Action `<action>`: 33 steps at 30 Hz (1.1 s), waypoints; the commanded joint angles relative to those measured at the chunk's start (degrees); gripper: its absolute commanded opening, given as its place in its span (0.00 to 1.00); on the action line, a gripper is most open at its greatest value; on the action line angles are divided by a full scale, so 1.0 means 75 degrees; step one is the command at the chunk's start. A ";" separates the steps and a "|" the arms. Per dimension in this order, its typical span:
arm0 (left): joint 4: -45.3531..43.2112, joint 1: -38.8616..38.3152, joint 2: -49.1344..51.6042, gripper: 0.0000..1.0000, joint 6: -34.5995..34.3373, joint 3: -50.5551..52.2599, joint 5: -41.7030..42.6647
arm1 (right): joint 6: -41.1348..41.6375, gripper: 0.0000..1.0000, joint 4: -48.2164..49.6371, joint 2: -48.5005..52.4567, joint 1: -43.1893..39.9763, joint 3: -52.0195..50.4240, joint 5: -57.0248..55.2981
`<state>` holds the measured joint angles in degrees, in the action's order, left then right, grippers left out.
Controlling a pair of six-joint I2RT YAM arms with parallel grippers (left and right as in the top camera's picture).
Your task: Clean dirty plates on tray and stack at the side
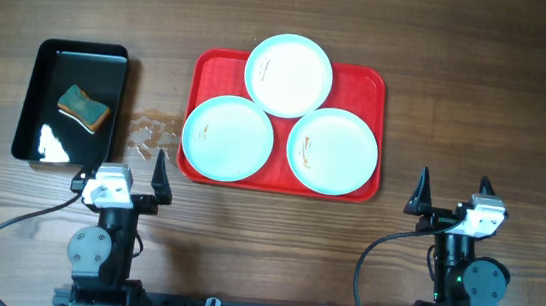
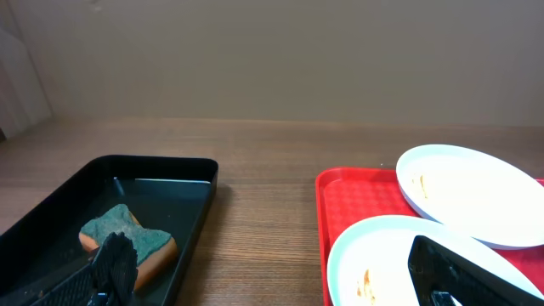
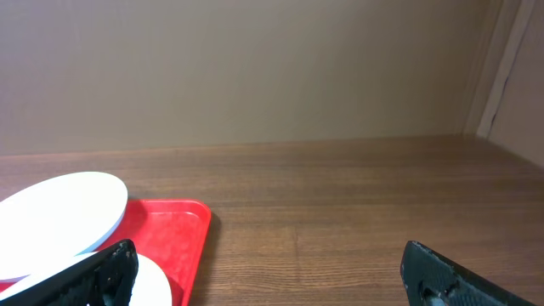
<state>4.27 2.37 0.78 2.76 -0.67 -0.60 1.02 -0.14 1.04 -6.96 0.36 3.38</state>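
Three pale-blue plates lie on the red tray (image 1: 371, 88): one at the back (image 1: 288, 75), one front left (image 1: 227, 138) and one front right (image 1: 332, 151). Each shows small orange-brown smears. My left gripper (image 1: 121, 165) stands open near the table's front edge, left of the tray's front-left corner, holding nothing. In the left wrist view the front-left plate (image 2: 378, 259) lies just ahead of the right finger. My right gripper (image 1: 454, 186) is open and empty, to the right of the tray's front-right corner; its view shows the tray corner (image 3: 174, 225) and a plate (image 3: 59, 208).
A black rectangular tray (image 1: 48, 71) at the left holds a green-and-orange sponge (image 1: 84, 107) and some water. Wet spots (image 1: 149, 133) lie on the wood between the two trays. Bare wooden table extends right of the red tray.
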 commanded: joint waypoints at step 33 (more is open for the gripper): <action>-0.4290 0.0000 -0.0052 1.00 -0.4077 0.0047 0.8393 | 0.0073 1.00 0.0026 -0.0067 -0.0041 -0.0009 0.0000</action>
<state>-20.91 2.37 0.78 -19.64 -0.36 52.80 1.02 -0.12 1.04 -6.96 0.36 3.38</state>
